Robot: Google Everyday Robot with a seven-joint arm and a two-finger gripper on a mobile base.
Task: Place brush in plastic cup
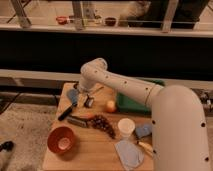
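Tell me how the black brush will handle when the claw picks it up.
The brush looks slim and straight, so probably stiff and light. Lying flat on the table, it may roll or pivot if nudged. The claw hangs near its upper end; an off-centre grip could let it tilt.

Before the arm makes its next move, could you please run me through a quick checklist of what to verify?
1. Long slim black brush in view, lying on the wooden table: ok.
2. White plastic cup upright with its mouth open: ok.
3. Claw over the brush: not ok; it sits above the table's far left part, up and right of the brush.
4. Brush gripped: not ok; it lies apart from the claw.
5. Way from brush to cup: not ok; dark grape bunch lies between.
6. Orange bowl clear of the cup: ok.
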